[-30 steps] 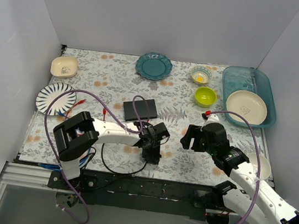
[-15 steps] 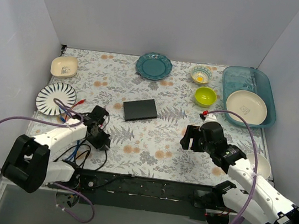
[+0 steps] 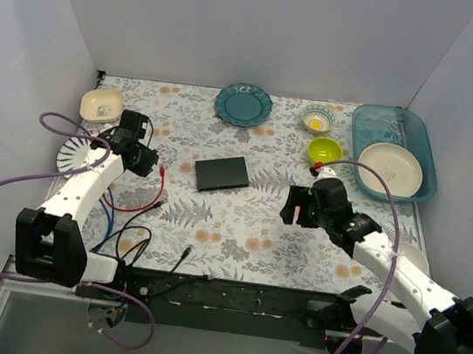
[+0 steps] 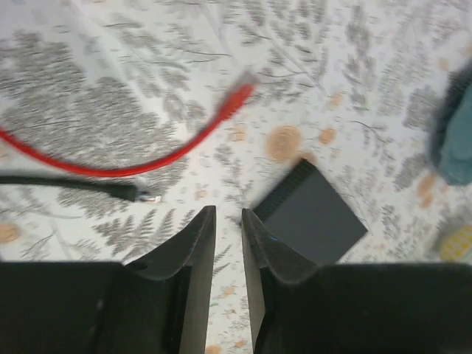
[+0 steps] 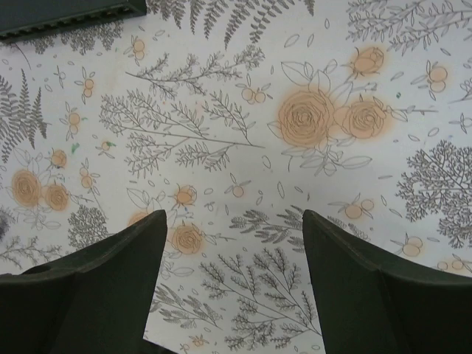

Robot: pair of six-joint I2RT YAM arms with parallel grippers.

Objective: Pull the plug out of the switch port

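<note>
- Top external view: the switch (image 3: pixel 222 173) lies flat on the flowered table (image 3: pixel 238 230), near the middle and between the two arms.
- The left end effector (image 3: pixel 142 159) hangs to the left of the switch, beside a striped plate (image 3: pixel 72 157).
- A red cable (image 3: pixel 147 198) curves across the table below that end effector, apart from the switch. A black cable (image 3: pixel 144 241) loops nearer the front edge.
- Left wrist view: the left end effector (image 4: pixel 227 214) is clenched to a thin slit and grasps nothing.
- The red cable's plug end (image 4: pixel 240 94) lies loose on the table, and a black plug end (image 4: pixel 145 196) lies just left of the fingers.
- The switch (image 4: pixel 313 217) sits ahead and to the right, touching neither plug.
- Right wrist view: the right end effector (image 5: pixel 232 217) is released, its fingers spread wide over bare patterned cloth. One edge of the switch (image 5: pixel 66 15) shows at the upper left.
- From above, the right end effector (image 3: pixel 294 207) hovers right of the switch, apart from it.
- At the far side stand a teal plate (image 3: pixel 243 104), a green bowl (image 3: pixel 325 152) and a teal tray (image 3: pixel 376 126) holding a cream plate (image 3: pixel 389 168).
</note>
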